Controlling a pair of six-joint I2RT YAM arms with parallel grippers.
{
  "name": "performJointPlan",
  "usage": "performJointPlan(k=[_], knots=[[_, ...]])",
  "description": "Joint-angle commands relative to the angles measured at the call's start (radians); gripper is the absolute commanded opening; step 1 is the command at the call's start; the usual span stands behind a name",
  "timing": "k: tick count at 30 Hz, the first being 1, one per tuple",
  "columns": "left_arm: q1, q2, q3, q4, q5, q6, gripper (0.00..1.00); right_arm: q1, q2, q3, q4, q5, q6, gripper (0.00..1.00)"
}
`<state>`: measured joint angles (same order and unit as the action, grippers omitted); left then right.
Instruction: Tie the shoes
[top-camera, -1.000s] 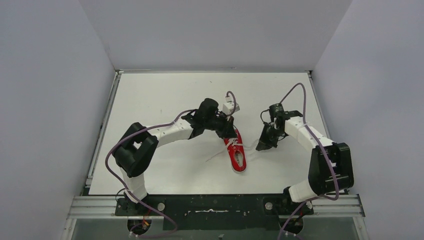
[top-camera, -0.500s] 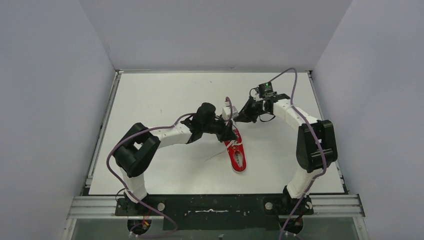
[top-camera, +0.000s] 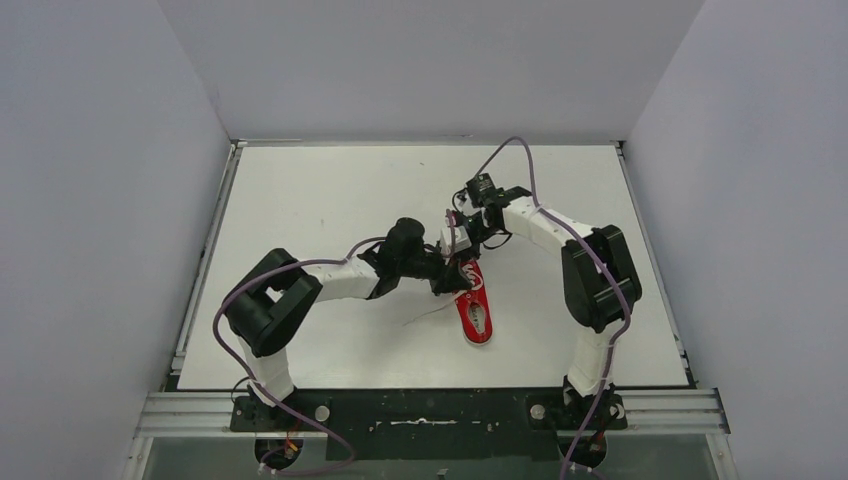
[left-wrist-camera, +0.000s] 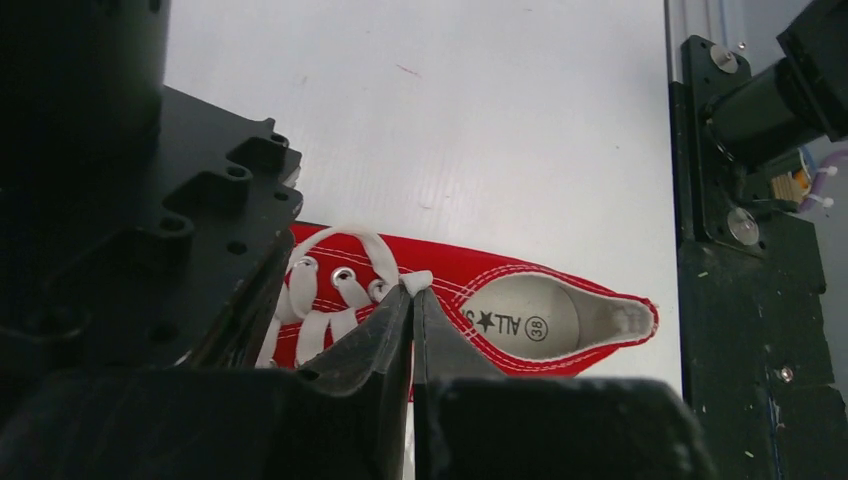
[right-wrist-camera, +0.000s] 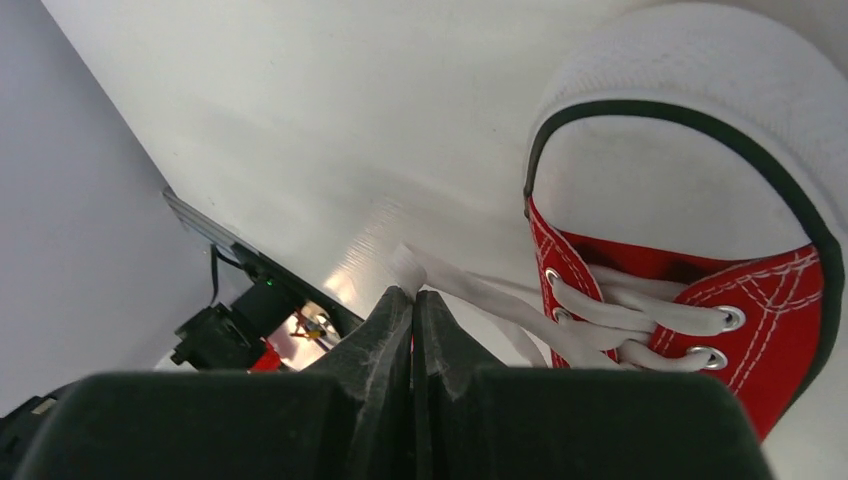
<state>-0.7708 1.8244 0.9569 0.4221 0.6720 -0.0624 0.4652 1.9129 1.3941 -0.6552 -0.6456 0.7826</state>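
Both of my arms now close in on the red sneaker (top-camera: 476, 318), which lies on the white desk (top-camera: 300, 200) at the middle of the top view, heel toward my bases and toe away. A second ago my right tool (right-wrist-camera: 413, 292) hung to the right of the shoe, well apart from it. Since then that arm has swung across to the far side and now sits near the toe, close to my left tool (left-wrist-camera: 412, 290). I judge that each tool has a lace in hand and the crossing can begin; nothing is tied yet.

Nearest, the pale insole (left-wrist-camera: 530, 318) lies smooth in an oval mouth, with stitched canvas around it. My left tool is pressed together on the looped lace (left-wrist-camera: 345, 233), a flat woven cord, beside metal-ringed eyelets. Farther out, my right tool pinches the free lace (right-wrist-camera: 470, 285), which runs straight to the eyelets. Farthest, the toe cap (right-wrist-camera: 700, 110) is rounded, pebbled white rubber edged with a black line.
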Motion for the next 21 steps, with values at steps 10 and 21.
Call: performJointPlan(k=[10, 21], knots=[[0.013, -0.055, -0.061, 0.193, 0.057, -0.030, 0.00, 0.032, 0.032, 0.046, -0.181, -0.092, -0.211, 0.22], [0.041, 0.019, 0.044, 0.076, 0.101, -0.198, 0.00, -0.085, -0.176, 0.012, -0.193, -0.172, -0.211, 0.47]])
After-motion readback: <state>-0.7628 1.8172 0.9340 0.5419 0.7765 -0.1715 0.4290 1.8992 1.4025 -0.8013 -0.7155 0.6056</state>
